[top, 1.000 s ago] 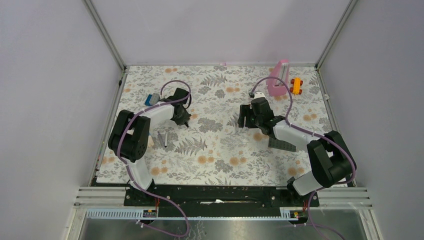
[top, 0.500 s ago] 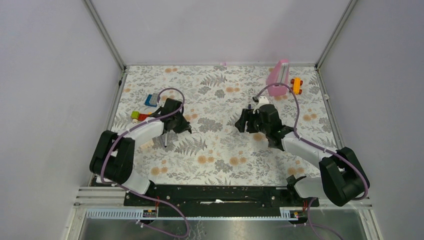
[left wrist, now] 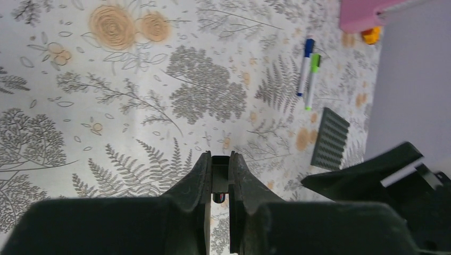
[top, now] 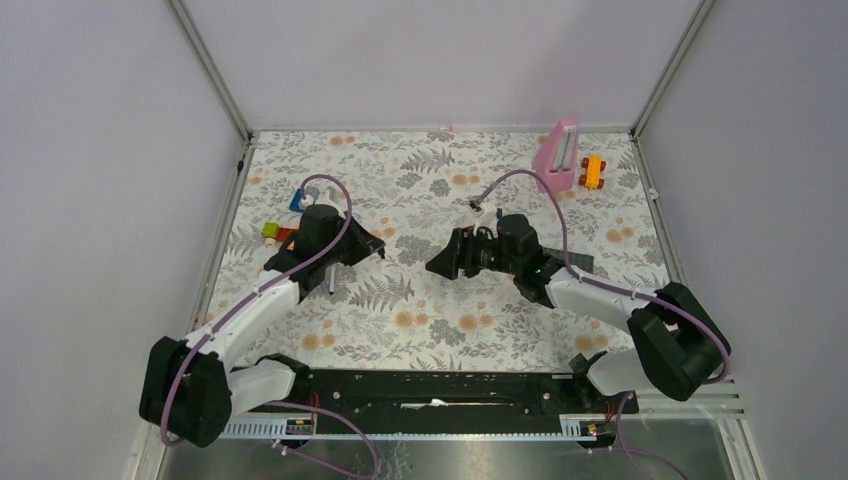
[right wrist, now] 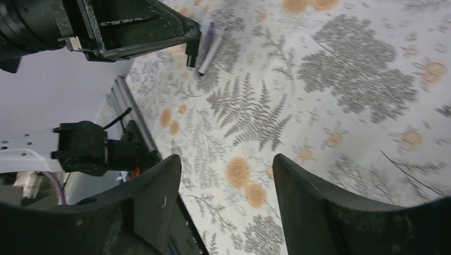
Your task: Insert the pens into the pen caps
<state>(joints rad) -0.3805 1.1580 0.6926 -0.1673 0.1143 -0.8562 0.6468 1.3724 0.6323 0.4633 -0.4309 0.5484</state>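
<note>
My left gripper (left wrist: 220, 158) is shut on a small black pen cap (left wrist: 220, 183), held above the floral mat; in the top view the gripper (top: 377, 251) sits left of centre. An uncapped white pen (top: 330, 279) lies on the mat just below it, and also shows in the right wrist view (right wrist: 209, 48) beside the left fingers. Two white pens, one with a blue cap (left wrist: 306, 66) and one with a green cap (left wrist: 312, 79), lie side by side further off. My right gripper (right wrist: 226, 166) is open and empty, above the mat's middle (top: 441, 266), facing the left gripper.
A grey studded baseplate (left wrist: 330, 139) lies by the right arm (top: 575, 263). A pink holder (top: 557, 155) and an orange toy (top: 593, 170) stand at the back right. A blue block (top: 298, 200) and green and red bricks (top: 275, 232) lie at the left.
The right gripper has moved left and nearer, towards the mat's middle. The left arm has swung and risen, its gripper staying shut.
</note>
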